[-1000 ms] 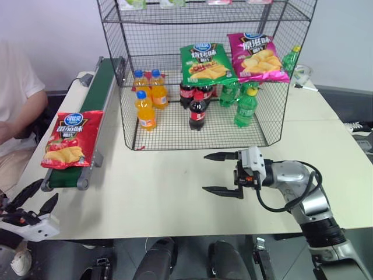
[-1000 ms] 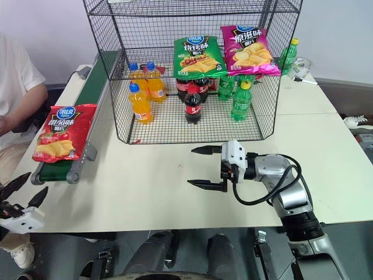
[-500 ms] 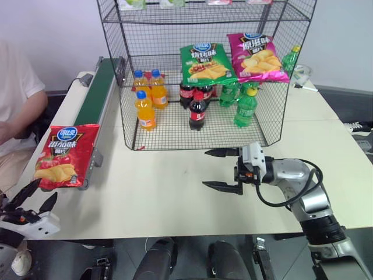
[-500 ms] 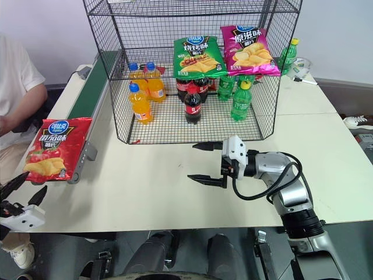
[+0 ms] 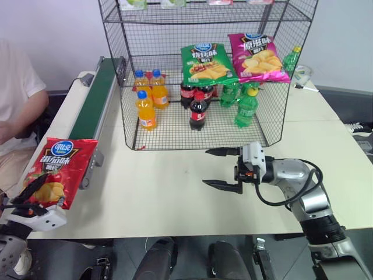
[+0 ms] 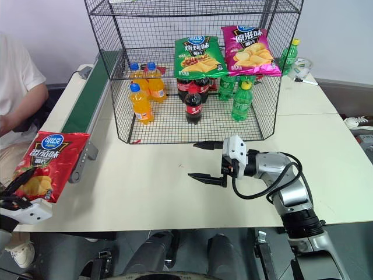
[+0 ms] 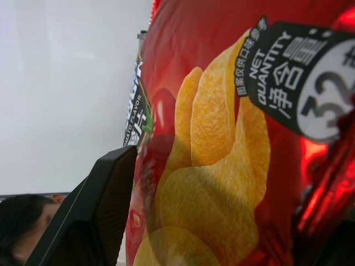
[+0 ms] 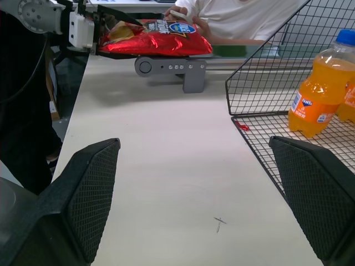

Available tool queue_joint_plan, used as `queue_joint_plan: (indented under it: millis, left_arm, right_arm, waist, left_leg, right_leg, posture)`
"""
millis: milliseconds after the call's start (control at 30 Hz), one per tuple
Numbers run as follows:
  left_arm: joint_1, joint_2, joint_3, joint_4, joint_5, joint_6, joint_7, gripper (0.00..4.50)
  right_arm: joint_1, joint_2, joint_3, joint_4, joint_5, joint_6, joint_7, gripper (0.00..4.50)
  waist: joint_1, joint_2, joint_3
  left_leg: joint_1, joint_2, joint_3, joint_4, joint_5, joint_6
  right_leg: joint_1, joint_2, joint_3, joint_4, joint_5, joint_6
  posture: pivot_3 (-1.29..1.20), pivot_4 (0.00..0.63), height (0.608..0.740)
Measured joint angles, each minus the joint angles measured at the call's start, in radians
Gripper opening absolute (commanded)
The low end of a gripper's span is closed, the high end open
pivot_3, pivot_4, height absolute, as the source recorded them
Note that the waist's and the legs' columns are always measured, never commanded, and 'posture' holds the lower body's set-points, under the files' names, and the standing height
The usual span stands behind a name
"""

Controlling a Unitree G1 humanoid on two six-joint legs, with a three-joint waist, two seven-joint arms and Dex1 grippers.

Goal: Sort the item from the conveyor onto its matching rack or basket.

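Observation:
The red crisp bag point(image 5: 58, 169) hangs over the near end of the dark green conveyor point(image 5: 96, 99), tilted down toward the table's front left corner. My left gripper point(image 5: 32, 195) is at the bag's lower edge, open, with that edge between its fingers point(image 7: 94, 210); the left wrist view has the bag point(image 7: 222, 138) close up. My right gripper point(image 5: 221, 169) hovers open and empty over the table in front of the wire-mesh rack point(image 5: 113, 41). In the right wrist view the bag point(image 8: 155, 41) lies on the conveyor's end point(image 8: 172, 66).
Inside the rack stand orange bottles point(image 5: 145, 108), cola bottles point(image 5: 197, 111) and green bottles point(image 5: 246, 108), with a green bag point(image 5: 205, 63) and a magenta bag point(image 5: 256, 55) on a tier above. A person point(image 5: 14, 99) sits at the left beside the conveyor.
The red bag has travelled down the belt and now overhangs its near end. The bag's lower edge has come up to my left gripper. The right gripper has stayed put.

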Motion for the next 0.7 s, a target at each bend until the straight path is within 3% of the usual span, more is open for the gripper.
queue_joint_plan:
  millis: [100,200,300,700]
  left_arm:
    - [-0.013,0.0,-0.016,0.012,-0.002,-0.003,-0.019,2.8]
    - [-0.007,-0.001,-0.029,0.01,-0.002,-0.002,-0.025,1.28]
    - [-0.007,0.0,-0.019,-0.012,-0.025,-0.001,-0.017,0.08]
    - [0.136,-0.011,0.081,-0.274,-0.086,0.024,-0.045,0.08]
  right_arm:
    - [0.001,0.0,0.0,0.0,-0.006,-0.001,-0.002,4.5]
    - [0.001,0.0,0.0,0.003,-0.009,-0.009,-0.004,4.5]
    - [0.001,0.0,0.0,0.009,-0.01,-0.02,-0.007,4.5]
    - [0.0,0.001,0.0,0.021,-0.017,-0.03,-0.011,4.5]
  waist:
    - [-0.001,0.0,0.0]
    - [0.0,0.0,0.0]
    - [0.002,-0.001,-0.001]
    - [-0.002,-0.001,-0.001]
  left_leg:
    - [0.0,0.0,0.0,0.0,0.0,0.0]
    - [0.0,0.0,0.0,0.0,0.0,0.0]
    - [0.001,0.0,0.0,0.0,0.0,0.0]
    - [0.001,0.0,0.0,0.0,0.0,0.0]
  right_leg:
    - [0.0,0.0,0.0,0.0,0.0,0.0]
    - [0.0,0.0,0.0,0.0,0.0,0.0]
    - [0.001,0.0,0.0,0.001,0.0,0.0]
    - [0.001,-0.001,0.0,0.001,0.0,0.0]
  posture:
    - [0.0,0.15,0.74]
    - [0.0,0.15,0.74]
    - [0.0,0.15,0.74]
    - [0.0,0.15,0.74]
